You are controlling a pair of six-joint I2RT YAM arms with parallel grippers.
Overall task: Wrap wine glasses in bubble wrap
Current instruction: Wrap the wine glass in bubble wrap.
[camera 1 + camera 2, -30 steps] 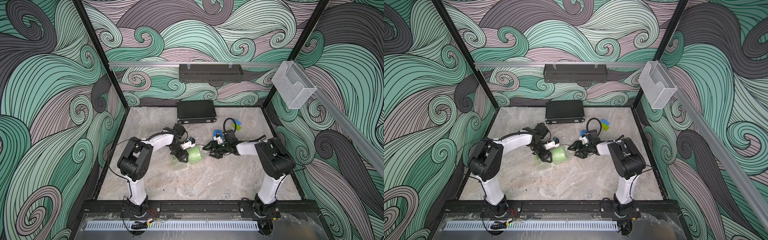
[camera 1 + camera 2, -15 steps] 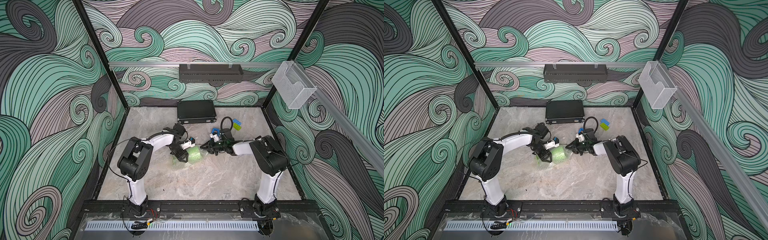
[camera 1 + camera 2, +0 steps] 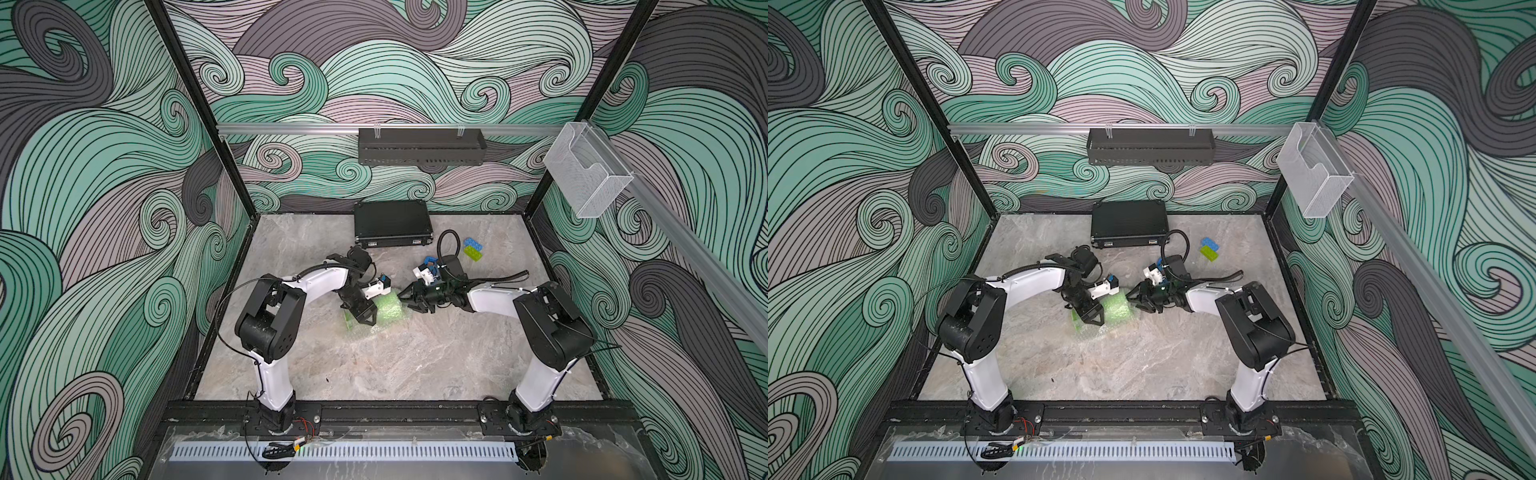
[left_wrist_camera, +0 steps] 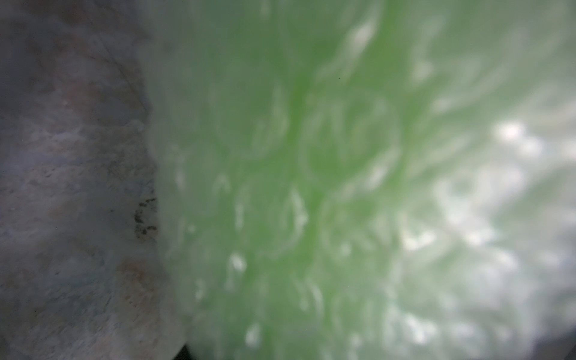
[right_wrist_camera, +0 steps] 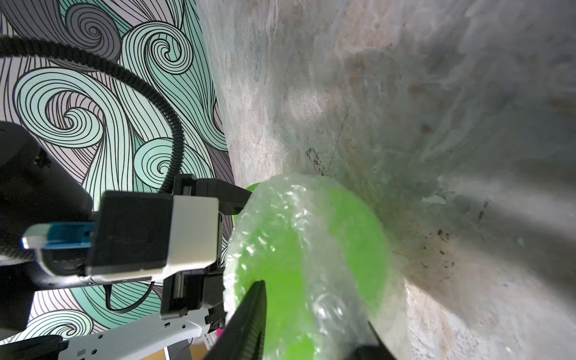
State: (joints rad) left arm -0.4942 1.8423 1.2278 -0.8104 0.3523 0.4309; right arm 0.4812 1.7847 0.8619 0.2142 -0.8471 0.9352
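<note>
Green goblet (image 3: 388,308) lies on its side near the middle of the table (image 3: 415,365), rolled in bubble wrap (image 5: 305,212). Left pincer (image 3: 365,320) is clamped across the wrapped goblet near its stem. Right pincer (image 3: 405,302) sits at the bowl's mouth, fingers (image 5: 252,311) apart either side of it; whether they grip, I cannot tell.

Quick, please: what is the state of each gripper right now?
Left gripper: closed on the goblet through the bubble wrap.
Right gripper: jaws apart at the goblet's bowl; grip cannot be told.
</note>
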